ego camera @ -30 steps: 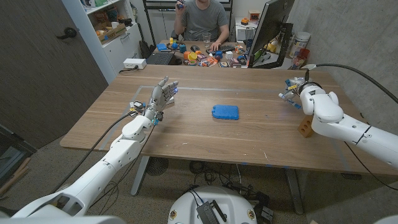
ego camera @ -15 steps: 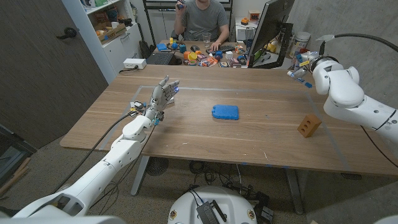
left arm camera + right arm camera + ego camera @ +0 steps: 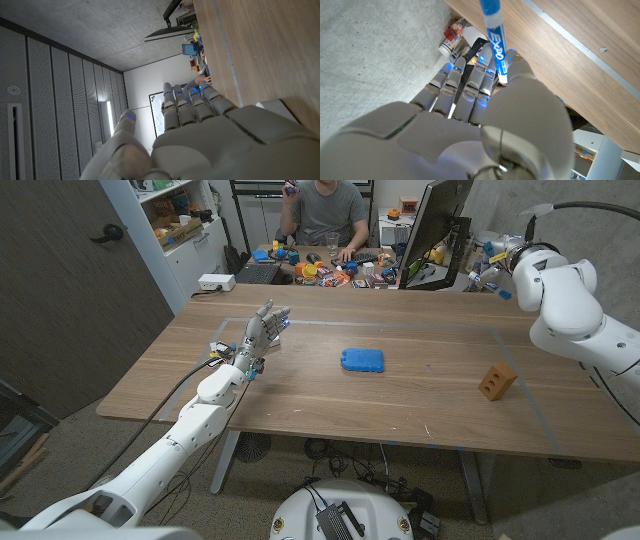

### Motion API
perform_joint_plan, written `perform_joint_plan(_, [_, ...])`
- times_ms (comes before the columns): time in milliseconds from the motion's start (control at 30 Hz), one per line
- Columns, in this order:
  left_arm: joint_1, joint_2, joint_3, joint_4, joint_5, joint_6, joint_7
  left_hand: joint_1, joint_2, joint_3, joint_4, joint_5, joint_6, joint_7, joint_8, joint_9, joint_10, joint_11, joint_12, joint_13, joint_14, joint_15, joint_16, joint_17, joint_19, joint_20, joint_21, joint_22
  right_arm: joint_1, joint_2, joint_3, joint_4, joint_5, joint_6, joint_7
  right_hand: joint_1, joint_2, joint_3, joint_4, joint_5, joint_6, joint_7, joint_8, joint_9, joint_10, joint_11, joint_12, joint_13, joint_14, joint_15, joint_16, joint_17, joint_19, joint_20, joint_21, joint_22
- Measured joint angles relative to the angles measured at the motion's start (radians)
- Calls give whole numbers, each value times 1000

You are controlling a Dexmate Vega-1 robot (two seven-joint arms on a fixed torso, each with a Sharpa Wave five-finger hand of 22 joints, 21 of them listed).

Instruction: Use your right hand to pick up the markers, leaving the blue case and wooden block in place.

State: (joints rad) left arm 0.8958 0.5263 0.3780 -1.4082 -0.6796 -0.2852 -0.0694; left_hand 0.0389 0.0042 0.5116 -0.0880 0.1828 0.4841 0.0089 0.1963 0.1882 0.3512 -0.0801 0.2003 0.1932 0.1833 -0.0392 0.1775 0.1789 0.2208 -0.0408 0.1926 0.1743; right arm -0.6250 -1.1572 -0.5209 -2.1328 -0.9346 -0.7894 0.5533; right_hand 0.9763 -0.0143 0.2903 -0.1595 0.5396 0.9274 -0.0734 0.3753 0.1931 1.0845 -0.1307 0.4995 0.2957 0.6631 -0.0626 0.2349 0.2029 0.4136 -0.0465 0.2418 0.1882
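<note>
- The right hand [image 3: 497, 256] is raised at the far right corner of the table [image 3: 420, 405], above its back edge, with the arm bent in from the right side
- Seen from the right wrist, that hand [image 3: 485, 115] has its fingers [image 3: 451, 82] curled in and is gripping a blue-capped marker [image 3: 494, 37] that sticks out past the fingertips
- From the head camera the marker is only small blue and white bits at the hand, too small to make out
- The blue case [image 3: 361, 360] lies flat near the middle of the table, well apart from both hands
- The wooden block [image 3: 496, 381] sits on the table towards the right, nearer the front than the raised hand and not touched by it
- The left hand [image 3: 260, 335] is held above the left part of the table, fingers straight and close together pointing away from the robot, holding nothing
- From the left wrist its fingers [image 3: 192, 107] reach out side by side, thumb apart
- A person [image 3: 322, 215] sits behind the table at a cluttered desk [image 3: 330, 275], beside a dark monitor [image 3: 435, 230]
</note>
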Motion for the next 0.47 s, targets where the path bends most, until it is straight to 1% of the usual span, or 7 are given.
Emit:
perform_joint_plan(167, [0,0,0,-3,-1,0,2,0,0,0,0,0,0,0,0,0,0,0,0,0,0,0,0,0,0,0,0,0,0,12,10,0,-23,8,17,0,0,0,0,-3,0,0,-2,0,0,0,0,3,0,0,-6,4,0,0,0,0])
perform_joint_plan(267, [0,0,-1,-3,-2,0,2,0,0,0,0,0,0,0,0,0,0,0,0,0,0,0,0,0,0,0,0,0,-1,19,18,0,-29,11,23,0,0,0,0,-3,0,0,2,0,0,0,4,7,7,0,-7,4,0,0,0,0])
perform_joint_plan(333, [0,0,-1,-4,-2,0,2,0,0,0,0,0,0,0,0,0,0,0,0,0,0,0,0,0,0,0,0,0,-4,23,24,0,-31,12,25,0,0,7,-2,-4,0,0,2,0,4,4,4,8,9,2,-7,4,0,0,0,0])
perform_joint_plan(467, [0,0,-1,-5,-2,0,2,0,0,0,0,0,0,0,0,0,0,0,0,0,0,0,0,0,0,0,0,0,-11,29,34,3,-32,14,25,0,0,7,-2,-6,0,0,2,0,4,4,4,11,13,-2,-7,4,0,0,0,0])
